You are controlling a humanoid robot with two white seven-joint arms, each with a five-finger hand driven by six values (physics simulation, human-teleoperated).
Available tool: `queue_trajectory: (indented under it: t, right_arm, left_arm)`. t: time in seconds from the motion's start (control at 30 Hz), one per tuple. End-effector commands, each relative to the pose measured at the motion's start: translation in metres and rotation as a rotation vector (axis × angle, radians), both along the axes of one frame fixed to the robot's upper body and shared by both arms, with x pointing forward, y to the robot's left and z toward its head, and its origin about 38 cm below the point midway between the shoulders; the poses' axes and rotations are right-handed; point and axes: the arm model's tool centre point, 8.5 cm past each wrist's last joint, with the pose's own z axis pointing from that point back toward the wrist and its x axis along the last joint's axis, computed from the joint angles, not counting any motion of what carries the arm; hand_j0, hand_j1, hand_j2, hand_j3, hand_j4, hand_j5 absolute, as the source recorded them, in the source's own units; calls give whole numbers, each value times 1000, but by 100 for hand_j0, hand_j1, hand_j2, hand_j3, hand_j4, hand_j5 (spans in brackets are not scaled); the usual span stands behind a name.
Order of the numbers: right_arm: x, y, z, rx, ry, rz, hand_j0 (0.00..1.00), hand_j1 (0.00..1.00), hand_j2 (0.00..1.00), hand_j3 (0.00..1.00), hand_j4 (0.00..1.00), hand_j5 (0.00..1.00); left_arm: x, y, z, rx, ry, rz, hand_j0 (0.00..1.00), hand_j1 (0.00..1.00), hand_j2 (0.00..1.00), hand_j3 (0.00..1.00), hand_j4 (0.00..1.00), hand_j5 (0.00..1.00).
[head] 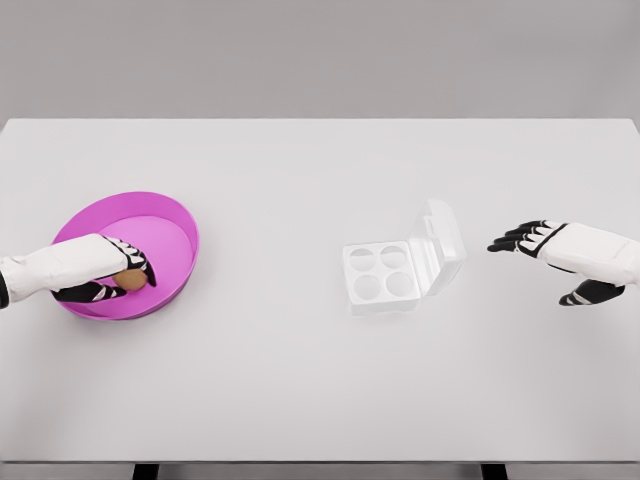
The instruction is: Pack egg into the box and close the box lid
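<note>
Egg [130, 280] sits pinched in the left hand [118, 272] inside the pink bowl [170, 215] at the table's [300, 390] left. Right of centre, the clear box [385, 275] lies with lid [440, 245] up, and the right hand [560, 255] hovers beyond it, fingers spread.

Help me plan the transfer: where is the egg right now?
In the head view, the egg sits at the table's left, inside the pink bowl, with the left hand closed around it, far from the open egg box.

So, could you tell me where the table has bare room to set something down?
Free: the white table between the round pink bowl and the clear four-cup egg box, plus front and back strips. Crowded: inside the bowl, where the left hand holds the brown egg.
</note>
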Motion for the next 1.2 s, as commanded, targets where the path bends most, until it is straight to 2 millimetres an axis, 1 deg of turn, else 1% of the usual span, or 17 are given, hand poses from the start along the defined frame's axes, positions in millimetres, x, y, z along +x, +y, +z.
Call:
queue_trajectory:
  t: [0.0, 0.1, 0.23, 0.43, 0.63, 0.87, 1.1, 1.13, 1.17]
  right_arm:
    - [0, -1, 1, 4, 1, -3, 100, 100, 100, 100, 100, 100]
    - [0, -2, 0, 3, 4, -7, 100, 100, 100, 100, 100, 100]
    - [0, -2, 0, 3, 4, -7, 100, 100, 100, 100, 100, 100]
    - [0, -2, 0, 3, 4, -7, 100, 100, 100, 100, 100, 100]
    - [0, -3, 0, 2, 4, -8, 100, 100, 100, 100, 100, 100]
    - [1, -5, -1, 0, 8, -15, 100, 100, 100, 100, 100, 100]
    - [0, -3, 1, -1, 2, -8, 100, 100, 100, 100, 100, 100]
    - [0, -3, 0, 1, 4, -8, 100, 100, 100, 100, 100, 100]
    - [0, -3, 0, 0, 5, -8, 100, 100, 100, 100, 100, 100]
  left_arm:
    - [1, 1, 1, -4, -1, 4, 43, 43, 43, 43, 43, 43]
    - [1, 1, 2, -6, -3, 6, 37, 37, 37, 37, 37, 37]
    - [5, 1, 9, -10, -22, 6, 35, 35, 35, 35, 35, 35]
    - [16, -3, 26, -29, -70, 2, 35, 35, 35, 35, 35, 35]
    - [20, -8, 37, -39, -100, -10, 33, 33, 33, 33, 33, 33]
    - [24, -19, 46, -61, -132, -30, 31, 31, 31, 31, 31, 31]
    - [25, -38, 47, -105, -152, -60, 31, 31, 31, 31, 31, 31]
    - [24, -45, 51, -110, -167, -77, 31, 31, 31, 31, 31, 31]
    - [24, -46, 52, -112, -170, -80, 31, 31, 31, 31, 31, 31]
